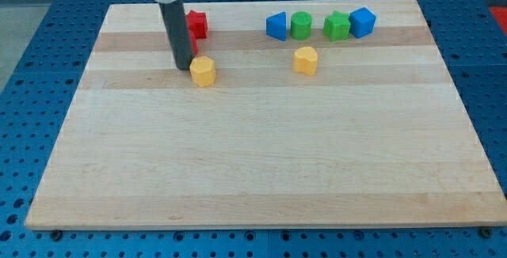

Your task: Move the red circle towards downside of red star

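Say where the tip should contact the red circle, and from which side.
No grip possible, only a push. My tip stands at the near side of the red circle, which shows only as a sliver beside the rod. Probably press its near wall, nudging up the view to just under the red star; the yellow block crowds the bottom side.

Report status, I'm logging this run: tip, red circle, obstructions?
My tip down, left of yellow block. Red circle mostly hidden behind rod, below red star. Yellow block crowds it.
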You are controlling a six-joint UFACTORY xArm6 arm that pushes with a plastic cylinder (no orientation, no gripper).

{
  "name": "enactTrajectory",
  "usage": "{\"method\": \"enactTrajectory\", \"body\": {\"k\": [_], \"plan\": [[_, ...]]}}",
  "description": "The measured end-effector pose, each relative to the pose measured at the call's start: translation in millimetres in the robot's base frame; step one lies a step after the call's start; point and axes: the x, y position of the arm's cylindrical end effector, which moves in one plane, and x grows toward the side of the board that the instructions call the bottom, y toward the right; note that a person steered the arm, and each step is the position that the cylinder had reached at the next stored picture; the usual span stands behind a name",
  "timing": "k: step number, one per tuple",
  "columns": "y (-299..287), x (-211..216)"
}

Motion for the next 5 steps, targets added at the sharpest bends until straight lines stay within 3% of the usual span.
{"method": "enactTrajectory", "body": {"k": [2,5], "plan": [[-33.5,-22.0],[-12.5,-40.3]]}}
